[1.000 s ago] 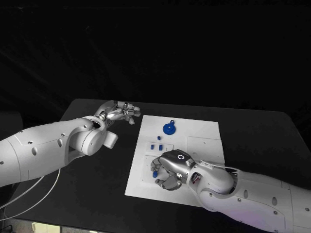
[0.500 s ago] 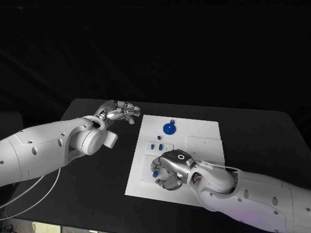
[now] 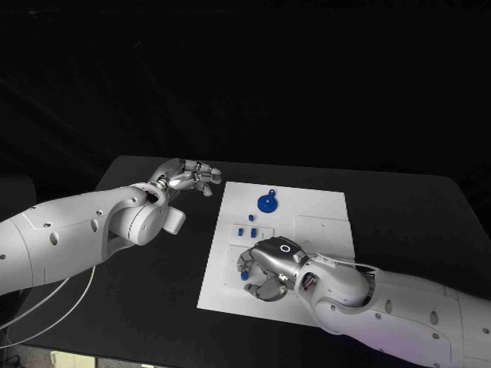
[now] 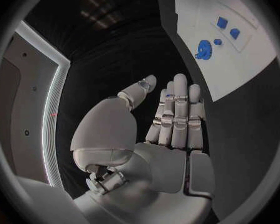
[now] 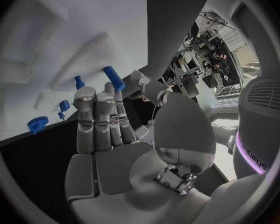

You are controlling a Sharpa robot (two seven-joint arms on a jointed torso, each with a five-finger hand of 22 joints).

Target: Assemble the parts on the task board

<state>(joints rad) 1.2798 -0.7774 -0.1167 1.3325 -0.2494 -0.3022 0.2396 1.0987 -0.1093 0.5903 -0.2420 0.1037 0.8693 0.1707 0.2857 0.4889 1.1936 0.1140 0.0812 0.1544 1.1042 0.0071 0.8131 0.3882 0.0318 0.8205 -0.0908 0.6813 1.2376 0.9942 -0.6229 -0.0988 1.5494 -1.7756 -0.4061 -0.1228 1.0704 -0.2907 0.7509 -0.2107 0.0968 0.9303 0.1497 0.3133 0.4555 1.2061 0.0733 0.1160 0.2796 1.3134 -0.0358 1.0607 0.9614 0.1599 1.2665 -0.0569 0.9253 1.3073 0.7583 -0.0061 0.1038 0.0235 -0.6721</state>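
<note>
- The right hand (image 3: 270, 268) hovers over the near part of the task board (image 3: 312, 211), the landmark here, with its fingers curled downward toward the plate.
- In the right wrist view the right hand's fingers (image 5: 97, 119) stand almost straight and close together, and a blue peg (image 5: 114, 78) shows at their tips; whether the peg is pinched or only lies behind them cannot be told.
- A small blue piece (image 3: 245, 271) peeks out on the board just beside that hand, at the board's left edge.
- Farther up the board, two small blue blocks (image 3: 245, 230) sit side by side near its left edge.
- Beyond them, toward the board's far end, lies a round blue gear (image 3: 267, 203).
- The left hand (image 3: 188, 176) hangs off the board, just beyond its far left corner, holding nothing, fingers loosely extended and close together.
</note>
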